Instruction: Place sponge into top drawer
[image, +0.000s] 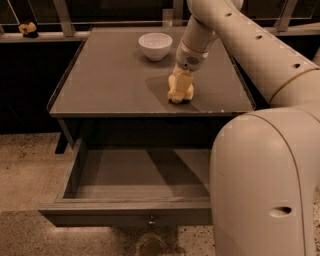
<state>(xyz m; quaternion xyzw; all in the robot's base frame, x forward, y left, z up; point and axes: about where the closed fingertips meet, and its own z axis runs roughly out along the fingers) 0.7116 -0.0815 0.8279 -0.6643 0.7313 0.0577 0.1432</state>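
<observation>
The pale-yellow sponge (187, 94) lies on the dark table top (110, 80), near its front edge and right of centre. My gripper (178, 90) reaches down from the upper right and sits right on the sponge, covering much of it. The top drawer (125, 217) is pulled out below the table top. Its inside shows nothing in it, and its small round knob (150, 219) faces the camera. My arm's large pale body (260, 185) hides the drawer's right end.
A white bowl (155, 45) stands at the back of the table top, behind and left of the sponge. A railing runs behind the table, with a small yellow object (27, 29) at the far left. Speckled floor (25, 170) lies left of the drawer.
</observation>
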